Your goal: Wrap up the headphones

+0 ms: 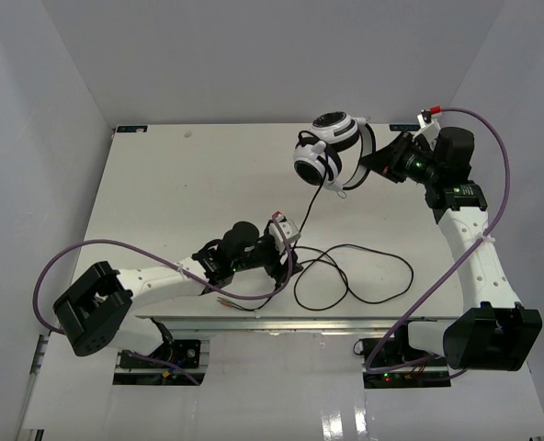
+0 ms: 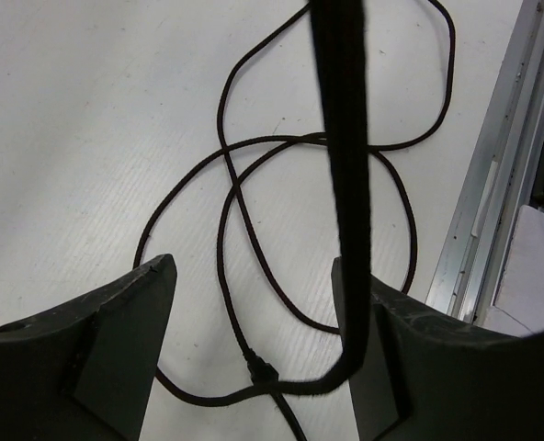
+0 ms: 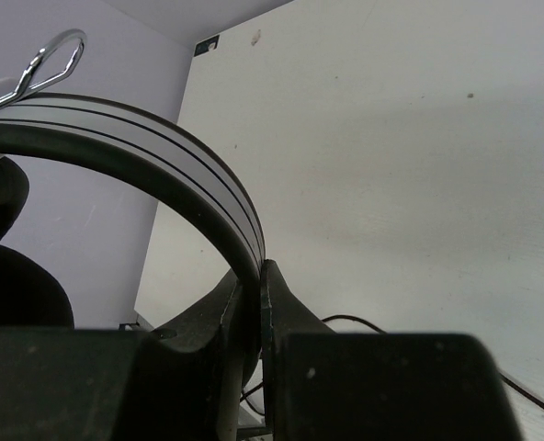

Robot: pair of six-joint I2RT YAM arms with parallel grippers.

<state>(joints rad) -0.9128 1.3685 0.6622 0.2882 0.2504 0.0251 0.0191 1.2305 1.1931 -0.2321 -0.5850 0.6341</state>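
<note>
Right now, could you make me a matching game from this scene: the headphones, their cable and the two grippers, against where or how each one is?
Things:
1. headphones
2. cable
3. left gripper
4. right gripper

Places or states:
A. open, over the cable loops
B. shut on the headband
C. white with black pads, at the far side of the table
D. thin and black, mostly lying in loops on the table

Pairs: 1-C, 2-D, 3-A, 4-B.
</note>
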